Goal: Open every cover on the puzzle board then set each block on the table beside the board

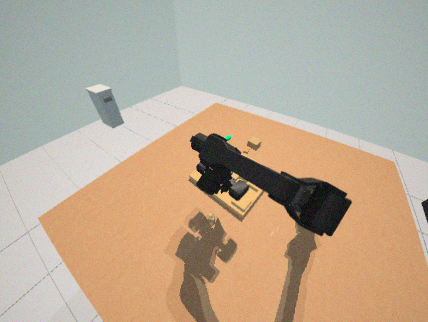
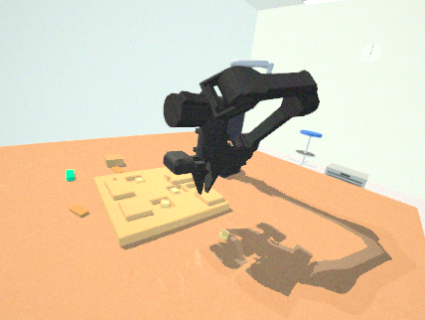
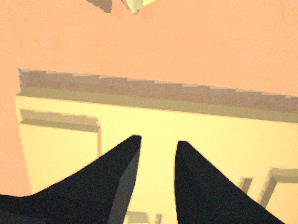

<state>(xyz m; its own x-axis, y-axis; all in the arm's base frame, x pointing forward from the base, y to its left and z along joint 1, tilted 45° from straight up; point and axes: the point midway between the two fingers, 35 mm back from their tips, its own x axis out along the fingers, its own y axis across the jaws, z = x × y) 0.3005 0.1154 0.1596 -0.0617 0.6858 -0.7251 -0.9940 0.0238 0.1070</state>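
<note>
The puzzle board (image 2: 171, 222) (image 3: 200, 131) lies flat on the table. Raised cover plates show on it: a left one (image 2: 119, 190), a front one (image 2: 136, 211) and one near the right corner (image 2: 212, 198) (image 3: 57, 150). Small pale blocks show in wells at the back (image 2: 139, 179), in the middle (image 2: 175, 190) and at the front (image 2: 164, 203). One yellow block (image 1: 212, 218) (image 2: 223, 234) (image 3: 136, 5) rests on the table off the board. My gripper (image 2: 204, 191) (image 3: 158, 147) is above the board near its right corner, slightly open, nothing between the fingertips. The arm hides much of the board in the top view.
Beyond the board lie a green piece (image 1: 228, 137) (image 2: 70, 175), a tan box (image 1: 254, 143) (image 2: 114, 161) and a small orange piece (image 1: 246, 151) (image 2: 117, 170) by the box. A flat orange-brown piece (image 2: 79, 211) lies left of the board in the exterior view.
</note>
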